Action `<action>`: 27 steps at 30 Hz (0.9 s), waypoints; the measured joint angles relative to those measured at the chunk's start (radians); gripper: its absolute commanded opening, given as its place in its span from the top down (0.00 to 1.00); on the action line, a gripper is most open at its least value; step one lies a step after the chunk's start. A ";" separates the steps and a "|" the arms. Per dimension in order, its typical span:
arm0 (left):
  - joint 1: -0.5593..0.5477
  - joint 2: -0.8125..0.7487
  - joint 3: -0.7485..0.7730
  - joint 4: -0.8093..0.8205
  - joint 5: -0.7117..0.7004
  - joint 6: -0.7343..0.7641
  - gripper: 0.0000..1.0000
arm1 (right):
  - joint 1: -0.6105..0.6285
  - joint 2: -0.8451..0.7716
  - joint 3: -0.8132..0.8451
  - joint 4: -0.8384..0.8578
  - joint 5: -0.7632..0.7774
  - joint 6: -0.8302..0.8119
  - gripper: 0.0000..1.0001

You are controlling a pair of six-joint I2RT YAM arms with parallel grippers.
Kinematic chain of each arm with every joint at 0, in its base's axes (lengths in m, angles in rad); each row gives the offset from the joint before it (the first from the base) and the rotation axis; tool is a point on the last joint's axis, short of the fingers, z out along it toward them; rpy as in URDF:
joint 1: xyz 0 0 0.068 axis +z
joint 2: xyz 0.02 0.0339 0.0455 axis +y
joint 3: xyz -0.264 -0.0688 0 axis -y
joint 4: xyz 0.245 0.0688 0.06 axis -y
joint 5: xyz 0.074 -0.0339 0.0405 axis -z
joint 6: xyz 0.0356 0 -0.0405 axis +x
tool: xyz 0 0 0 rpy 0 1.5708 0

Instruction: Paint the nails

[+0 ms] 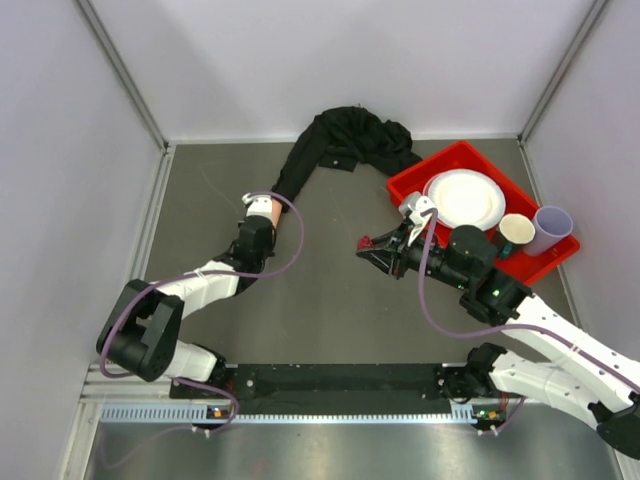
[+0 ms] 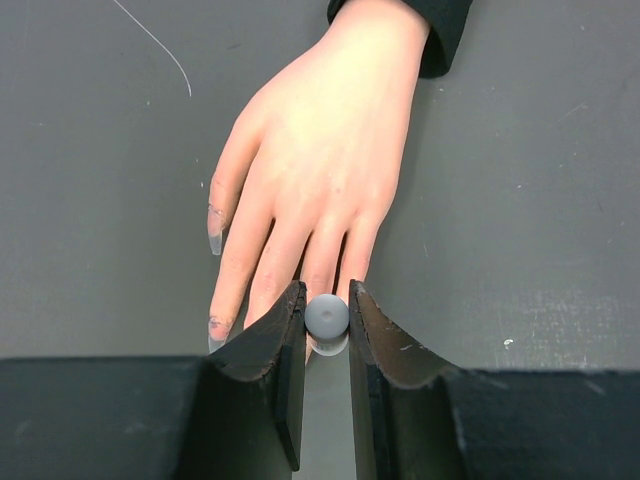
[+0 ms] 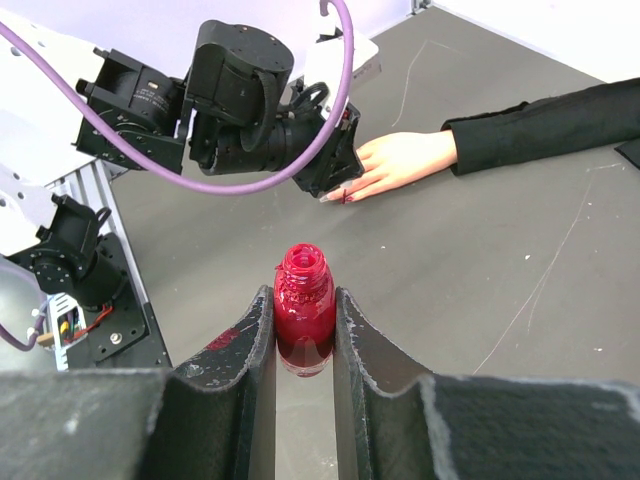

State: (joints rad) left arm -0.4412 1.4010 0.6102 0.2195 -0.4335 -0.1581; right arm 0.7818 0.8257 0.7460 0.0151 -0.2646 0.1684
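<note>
On your left, a white wall (image 1: 60,150) and a metal post (image 1: 125,75) close the cell. The table (image 1: 320,310) is dark grey and matte, with a few thin pale scratches.

Your left claw (image 2: 326,292) is clamped on a small grey knob (image 2: 326,315), right at the fingertips of the hand (image 2: 320,150). You cannot tell whether the knob touches a finger.

The hand lies palm down, left of centre, with its fingers pointing toward the left arm. The nails (image 2: 215,243) are pale. Two show at the left of the wrist view, with reddish smears beside them; the others are hidden behind the claw.

The black sleeve (image 1: 300,165) runs up and right to a bunched heap against the back wall. Bare table lies between the hand and the left wall, and also between the hand and your right claw (image 3: 303,295).

That claw is closed on the red bottle (image 3: 303,310), which is on its side and uncapped, with polish smeared on its neck.

Just right of it, a red tray (image 1: 405,185) sits near the right wall. It holds a white plate (image 1: 465,198) and two cups (image 1: 517,230).
</note>
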 measured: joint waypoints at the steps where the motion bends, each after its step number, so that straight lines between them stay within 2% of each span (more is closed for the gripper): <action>1: 0.000 0.000 0.000 -0.003 0.000 0.000 1.00 | 0.000 0.000 0.000 0.000 0.000 0.000 1.00; 27: 0.005 0.011 0.011 -0.003 0.018 0.000 1.00 | 0.000 0.002 0.000 0.000 -0.007 0.000 1.00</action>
State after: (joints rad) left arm -0.4358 1.4124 0.6209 0.2165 -0.4156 -0.1581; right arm 0.7818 0.8280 0.7460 0.0154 -0.2714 0.1688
